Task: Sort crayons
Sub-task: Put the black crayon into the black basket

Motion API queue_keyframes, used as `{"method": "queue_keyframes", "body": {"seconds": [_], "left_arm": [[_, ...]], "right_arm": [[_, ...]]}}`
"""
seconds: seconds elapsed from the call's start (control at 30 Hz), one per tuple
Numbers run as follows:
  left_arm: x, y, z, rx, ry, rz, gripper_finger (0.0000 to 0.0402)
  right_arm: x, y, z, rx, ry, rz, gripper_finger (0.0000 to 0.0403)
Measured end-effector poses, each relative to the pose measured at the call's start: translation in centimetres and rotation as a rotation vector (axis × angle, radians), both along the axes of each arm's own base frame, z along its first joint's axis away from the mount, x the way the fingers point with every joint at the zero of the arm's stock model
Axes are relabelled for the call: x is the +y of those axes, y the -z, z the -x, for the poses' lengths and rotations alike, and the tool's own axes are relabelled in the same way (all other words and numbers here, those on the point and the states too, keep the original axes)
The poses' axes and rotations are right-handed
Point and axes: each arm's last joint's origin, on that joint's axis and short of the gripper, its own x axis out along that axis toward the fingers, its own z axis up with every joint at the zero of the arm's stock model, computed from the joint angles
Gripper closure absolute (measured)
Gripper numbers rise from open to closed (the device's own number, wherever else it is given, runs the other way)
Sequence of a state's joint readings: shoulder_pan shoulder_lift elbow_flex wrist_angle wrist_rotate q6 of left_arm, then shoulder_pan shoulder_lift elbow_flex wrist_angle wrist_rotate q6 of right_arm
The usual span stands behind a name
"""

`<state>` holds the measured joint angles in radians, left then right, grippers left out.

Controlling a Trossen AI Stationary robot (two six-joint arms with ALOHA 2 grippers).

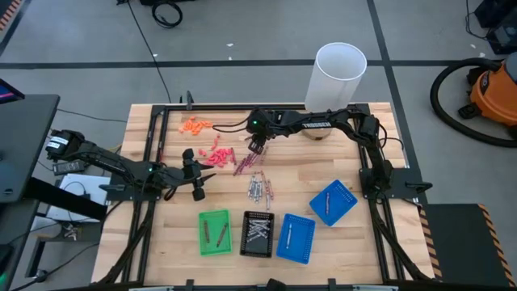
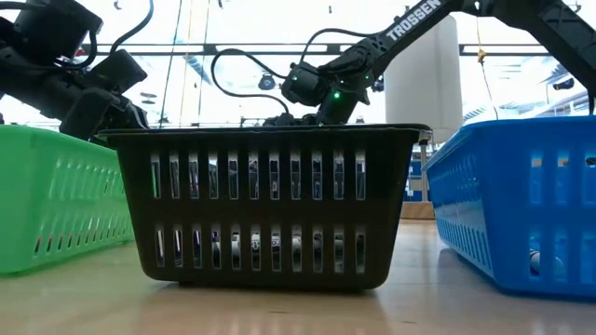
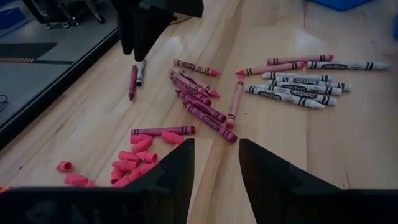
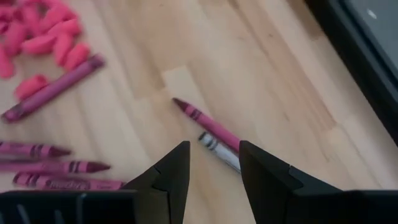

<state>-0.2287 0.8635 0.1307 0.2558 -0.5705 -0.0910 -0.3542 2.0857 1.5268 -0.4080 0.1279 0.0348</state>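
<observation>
Your right end effector (image 1: pixel 257 146) hangs low over the tabletop (image 1: pixel 339 166) at the far edge of the crayon spread, with its fingers parted to a narrow gap and holding nothing; its wrist view looks straight down on a dark red crayon (image 4: pixel 205 123) and a silvery grey crayon (image 4: pixel 217 149) lying side by side and touching, apart from the rest, so this looks like the pair it is lining up on. Because the two lie against each other, a close here could catch both colours, so aim for one alone. Your left end effector (image 1: pixel 192 171) waits near the pink bits (image 1: pixel 216 155), open to a moderate gap and empty, its fingers pointed toward the main spread. From its wrist view you see the dark red crayons (image 3: pixel 198 102) fanned next to the grey crayons (image 3: pixel 298 87), the two groups just beside each other. Near the front edge stand the green tray (image 1: pixel 214 232), the black tray (image 1: pixel 258 234) and two blue trays (image 1: pixel 296 238), each already carrying at least one stick, so the sorting appears under way with most crayons not yet binned. The orange bits (image 1: pixel 194 125) lie off to the far left, clear of the work.
</observation>
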Motion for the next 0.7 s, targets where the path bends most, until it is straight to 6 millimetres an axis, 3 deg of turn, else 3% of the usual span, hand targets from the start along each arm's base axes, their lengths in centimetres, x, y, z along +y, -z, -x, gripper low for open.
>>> {"method": "queue_keyframes", "body": {"seconds": [0.5, 0.7], "left_arm": [[0.0, 0.0, 0.0, 0.0, -0.001, 0.0, 0.0264], [0.0, 0.0, 0.0, -0.001, -0.001, 0.0, 0.0264]], "right_arm": [[-0.2, 0.3, 0.1, 0.009, -0.151, -0.012, 0.0257], [-1.0, 1.9, 0.4, 0.017, -0.068, 0.004, 0.0257]]}}
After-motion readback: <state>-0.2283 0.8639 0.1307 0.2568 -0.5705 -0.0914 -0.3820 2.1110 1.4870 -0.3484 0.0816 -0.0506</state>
